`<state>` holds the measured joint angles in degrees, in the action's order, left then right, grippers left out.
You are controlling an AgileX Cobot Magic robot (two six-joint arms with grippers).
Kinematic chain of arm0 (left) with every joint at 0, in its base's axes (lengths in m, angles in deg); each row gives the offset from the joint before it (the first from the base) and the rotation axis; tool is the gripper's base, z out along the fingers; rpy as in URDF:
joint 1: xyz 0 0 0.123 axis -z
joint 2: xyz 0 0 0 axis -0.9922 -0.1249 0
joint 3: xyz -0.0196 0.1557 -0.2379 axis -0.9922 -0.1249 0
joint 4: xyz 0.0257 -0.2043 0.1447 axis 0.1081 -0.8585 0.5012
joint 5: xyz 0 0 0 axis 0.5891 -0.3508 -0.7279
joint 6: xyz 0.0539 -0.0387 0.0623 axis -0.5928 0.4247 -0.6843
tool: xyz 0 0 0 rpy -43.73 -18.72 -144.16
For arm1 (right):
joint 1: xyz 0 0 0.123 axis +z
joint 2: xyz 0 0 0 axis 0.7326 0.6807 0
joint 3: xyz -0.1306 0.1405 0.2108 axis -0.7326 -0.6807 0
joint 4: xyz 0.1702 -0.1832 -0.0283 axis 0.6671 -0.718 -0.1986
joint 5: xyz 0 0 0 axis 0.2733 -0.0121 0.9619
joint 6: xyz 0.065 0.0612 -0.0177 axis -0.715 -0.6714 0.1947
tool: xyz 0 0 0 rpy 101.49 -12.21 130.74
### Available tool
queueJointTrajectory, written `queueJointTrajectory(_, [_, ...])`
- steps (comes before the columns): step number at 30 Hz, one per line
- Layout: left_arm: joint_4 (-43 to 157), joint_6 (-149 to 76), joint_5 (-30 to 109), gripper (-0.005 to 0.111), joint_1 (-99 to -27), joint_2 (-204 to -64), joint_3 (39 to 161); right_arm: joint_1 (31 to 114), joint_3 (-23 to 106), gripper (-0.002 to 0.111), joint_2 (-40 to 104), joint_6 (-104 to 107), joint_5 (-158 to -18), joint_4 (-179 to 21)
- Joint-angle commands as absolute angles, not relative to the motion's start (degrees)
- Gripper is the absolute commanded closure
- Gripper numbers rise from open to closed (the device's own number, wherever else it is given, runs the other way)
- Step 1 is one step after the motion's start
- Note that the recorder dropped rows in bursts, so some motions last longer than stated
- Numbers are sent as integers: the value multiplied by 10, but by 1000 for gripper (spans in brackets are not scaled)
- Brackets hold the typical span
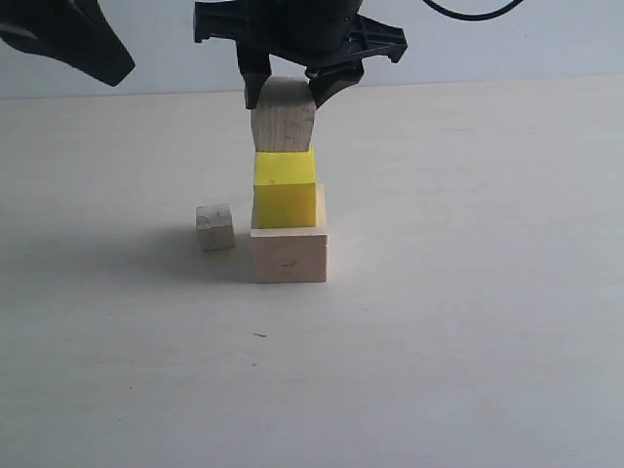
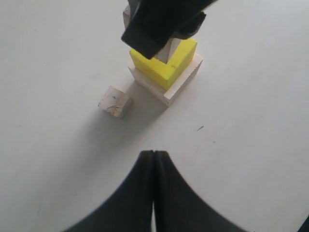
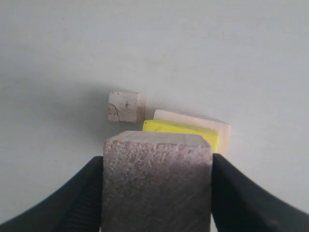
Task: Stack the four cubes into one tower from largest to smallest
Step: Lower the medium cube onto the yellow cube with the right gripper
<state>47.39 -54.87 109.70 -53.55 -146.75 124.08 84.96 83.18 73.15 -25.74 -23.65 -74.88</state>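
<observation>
A bare pale table [image 1: 468, 370] fills the foreground. Nearest on it is the large cube [image 1: 289, 255], the base of the tower. The yellow cube [image 1: 285, 190] sits on it, set toward the base's left edge rather than centred.

The small cube [image 1: 215, 227] rests alone on the table just beside the base, on its left and not touching it.

Above the yellow cube, the right gripper [image 1: 290, 96] pinches the brown cube [image 1: 283, 115] by two opposite sides, with its jaws spread wide around it. The brown cube looks slightly tilted. Its lower edge is at the yellow top, and whether they touch cannot be told.

The step in hand appears to be placing the third cube. The next move calls for levelling the brown cube, centring it over the yellow one, lowering it flat, then opening the jaws straight outward so the narrow stack is not nudged. The small cube remains to be fetched last.

Nearer the camera and up to the left, the left gripper [image 2: 153, 157] hangs with its fingers pressed together and empty, well apart from the tower. Nothing blocks the placement.
</observation>
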Motion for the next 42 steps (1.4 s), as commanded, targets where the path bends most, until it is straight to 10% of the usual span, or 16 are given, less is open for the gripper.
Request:
queueJointTrajectory(1, [462, -544, 1094, 107, -538, -1461, 1238, 872, 838, 108, 729, -290, -234, -801])
queueJointTrajectory(42, [445, -547, 1094, 107, -538, -1451, 1238, 875, 838, 108, 749, -334, -231, -817])
